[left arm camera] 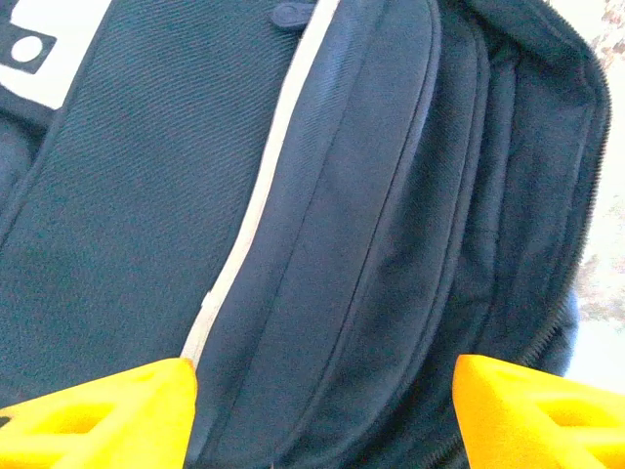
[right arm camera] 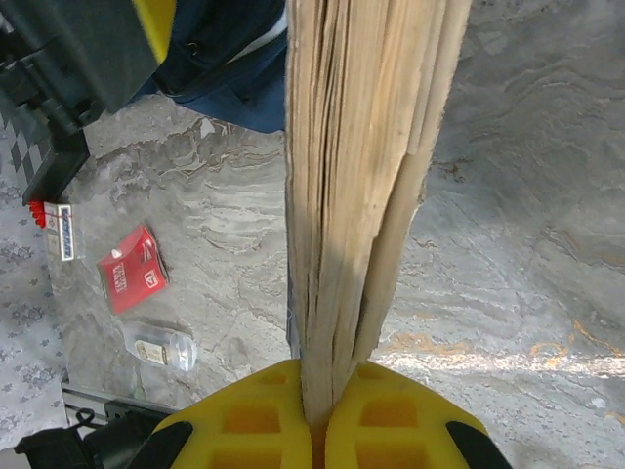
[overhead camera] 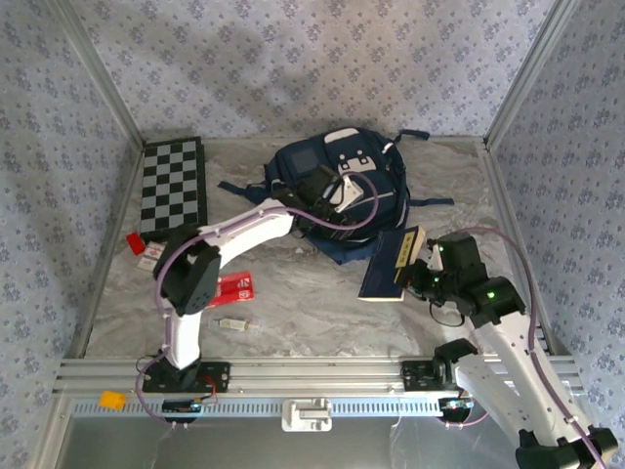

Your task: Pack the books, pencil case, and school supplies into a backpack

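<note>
Top view: the backpack (overhead camera: pixel 337 186) lies at upper centre of the worktop (overhead camera: pixel 312 293), its opening hidden under the left arm, whose jaws are hard to make out there. Right of centre, the right jaws clamp the books (overhead camera: pixel 389 266). The pencil case (overhead camera: pixel 234 285), lower left, is partly behind the arm, the school supplies (overhead camera: pixel 232 323) below it.

Left wrist view: left jaws apart at the bottom corners over backpack fabric, holding nothing.

Right wrist view: right jaws pinch the books' page edges; covers unseen, number unclear
</note>
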Robot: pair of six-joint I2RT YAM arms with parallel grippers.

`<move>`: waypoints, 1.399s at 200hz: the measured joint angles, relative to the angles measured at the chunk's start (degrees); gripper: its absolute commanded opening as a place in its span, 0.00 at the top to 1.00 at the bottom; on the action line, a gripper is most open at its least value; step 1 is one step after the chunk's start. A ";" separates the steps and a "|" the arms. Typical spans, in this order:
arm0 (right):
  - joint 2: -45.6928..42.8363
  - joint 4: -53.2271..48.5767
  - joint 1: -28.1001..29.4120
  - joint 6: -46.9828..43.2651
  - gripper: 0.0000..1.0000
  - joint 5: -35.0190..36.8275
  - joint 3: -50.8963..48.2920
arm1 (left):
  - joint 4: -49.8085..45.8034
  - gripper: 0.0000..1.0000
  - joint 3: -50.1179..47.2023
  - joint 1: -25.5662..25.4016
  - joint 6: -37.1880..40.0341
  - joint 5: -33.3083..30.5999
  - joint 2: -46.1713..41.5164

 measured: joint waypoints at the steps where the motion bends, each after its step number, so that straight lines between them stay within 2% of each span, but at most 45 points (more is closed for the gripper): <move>1: 0.00 -0.02 -0.02 0.00 1.00 -0.02 0.00 | 0.00 0.29 0.22 -0.04 0.17 -0.07 0.26; 62: 0.83 0.79 -1.29 0.02 1.00 -1.36 -1.25 | -2.23 0.26 11.13 -0.72 5.20 -1.99 10.91; 128: 0.98 2.58 -1.81 0.02 1.00 -2.47 -1.25 | -3.04 0.26 11.45 -0.87 6.95 -1.97 12.11; 144: 0.98 2.89 -1.88 0.00 1.00 -2.62 -1.25 | -2.89 0.33 11.45 -0.85 7.04 -2.84 12.15; 204: 0.92 3.15 -1.88 -0.20 1.00 -2.62 -1.25 | -2.97 0.85 11.45 -1.01 7.50 -4.48 12.55; 218: 0.68 2.78 -1.99 -0.22 1.00 -2.60 -1.25 | -3.02 0.94 11.45 -1.14 7.39 -4.42 12.52; 237: 0.26 1.99 -2.34 -0.39 1.00 -2.60 -1.25 | -3.54 1.00 11.43 -1.36 6.88 -4.48 11.87; 280: 0.22 0.74 -2.51 -0.63 1.00 -2.64 -0.92 | -4.37 1.00 9.94 -1.36 5.79 -6.80 5.29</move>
